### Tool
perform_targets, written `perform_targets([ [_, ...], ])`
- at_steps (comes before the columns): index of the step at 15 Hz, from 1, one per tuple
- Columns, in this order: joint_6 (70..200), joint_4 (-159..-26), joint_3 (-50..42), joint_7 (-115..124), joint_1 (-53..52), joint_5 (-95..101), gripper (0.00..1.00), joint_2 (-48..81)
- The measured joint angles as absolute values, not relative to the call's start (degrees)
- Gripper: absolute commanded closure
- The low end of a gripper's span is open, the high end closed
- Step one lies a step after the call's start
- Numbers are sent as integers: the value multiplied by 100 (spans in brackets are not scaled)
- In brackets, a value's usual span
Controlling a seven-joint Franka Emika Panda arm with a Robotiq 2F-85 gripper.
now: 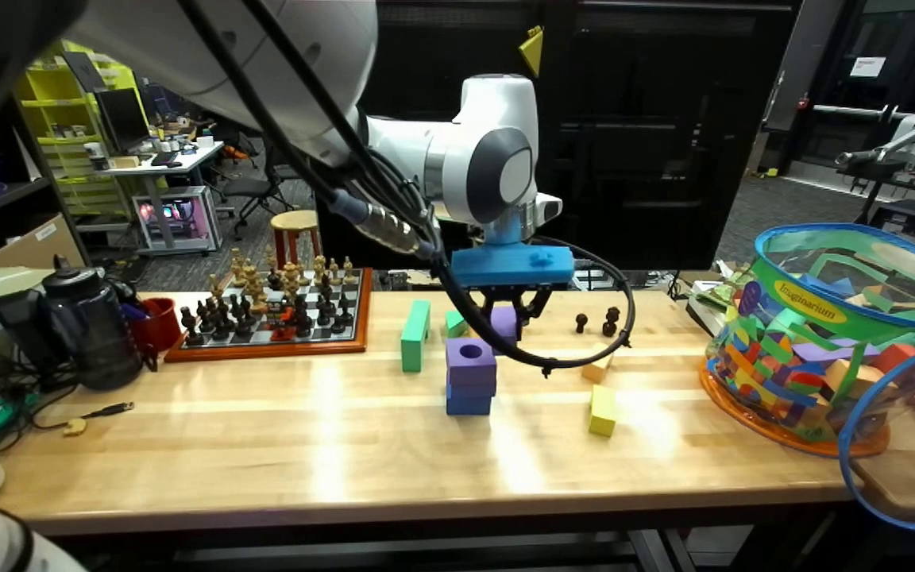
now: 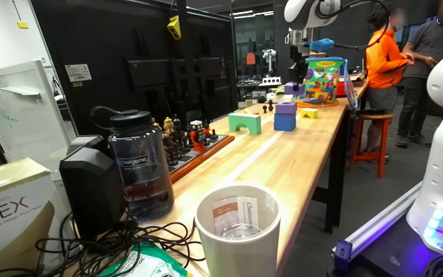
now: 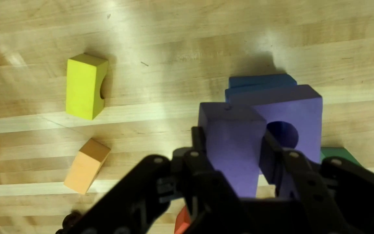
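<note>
My gripper (image 3: 232,141) is shut on a purple block (image 3: 234,152), with one finger on each side of it. In both exterior views the gripper (image 1: 508,316) (image 2: 297,79) points down and holds the purple block (image 1: 503,322) (image 2: 290,89) above the table. Beside and below it stands a stack: a purple block with a round hole (image 1: 471,367) (image 2: 286,107) on blue blocks (image 1: 469,400) (image 2: 284,121). In the wrist view the held block overlaps the edge of the holed block (image 3: 307,120); I cannot tell whether they touch.
A yellow block (image 3: 81,87) and an orange block (image 3: 83,169) lie nearby. A green arch block (image 2: 244,122), a chessboard (image 1: 283,347), loose dark chess pieces (image 1: 610,322) and a bag of blocks (image 1: 807,357) stand on the table. A black cable (image 1: 541,360) loops around the gripper.
</note>
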State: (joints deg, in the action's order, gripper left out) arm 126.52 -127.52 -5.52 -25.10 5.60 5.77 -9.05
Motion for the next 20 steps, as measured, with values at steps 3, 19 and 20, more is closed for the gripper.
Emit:
perform_targets([
  [3,12460,-12918,-534,-2520,438,577,84,-1090],
  [19,12151,-13137,-482,-2821,51,539,84,-1355],
  [20,12153,-13134,-482,-2862,37,520,84,-1331],
])
